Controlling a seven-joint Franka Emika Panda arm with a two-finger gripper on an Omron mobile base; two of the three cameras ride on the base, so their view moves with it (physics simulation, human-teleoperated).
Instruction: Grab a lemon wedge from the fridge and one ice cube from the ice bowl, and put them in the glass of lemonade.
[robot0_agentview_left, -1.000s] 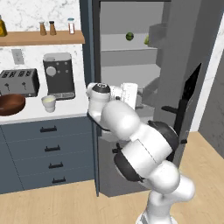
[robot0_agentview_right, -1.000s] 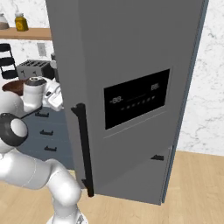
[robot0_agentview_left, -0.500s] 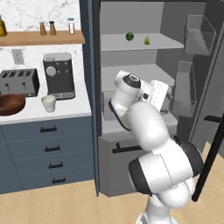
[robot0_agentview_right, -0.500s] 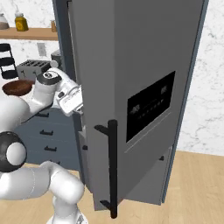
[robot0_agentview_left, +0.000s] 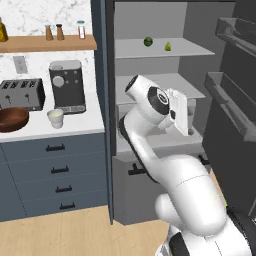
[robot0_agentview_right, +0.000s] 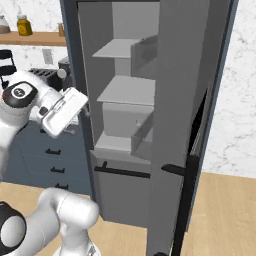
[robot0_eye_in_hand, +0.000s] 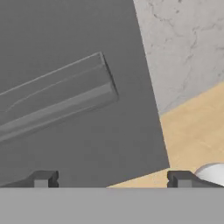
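Two fruits on fridge shelf: lemon wedge, dark green fruit.

You have the tall dark grey fridge standing with its door swung wide open to the right, pale grey shelves showing inside. On its top shelf, toward the right, you can see the tiny yellow-green pointed lemon wedge resting upright. On the white counter to the left, the wide reddish-brown wooden ice bowl sits near the small pale whitish-green glass of lemonade, which stands upright to its right.
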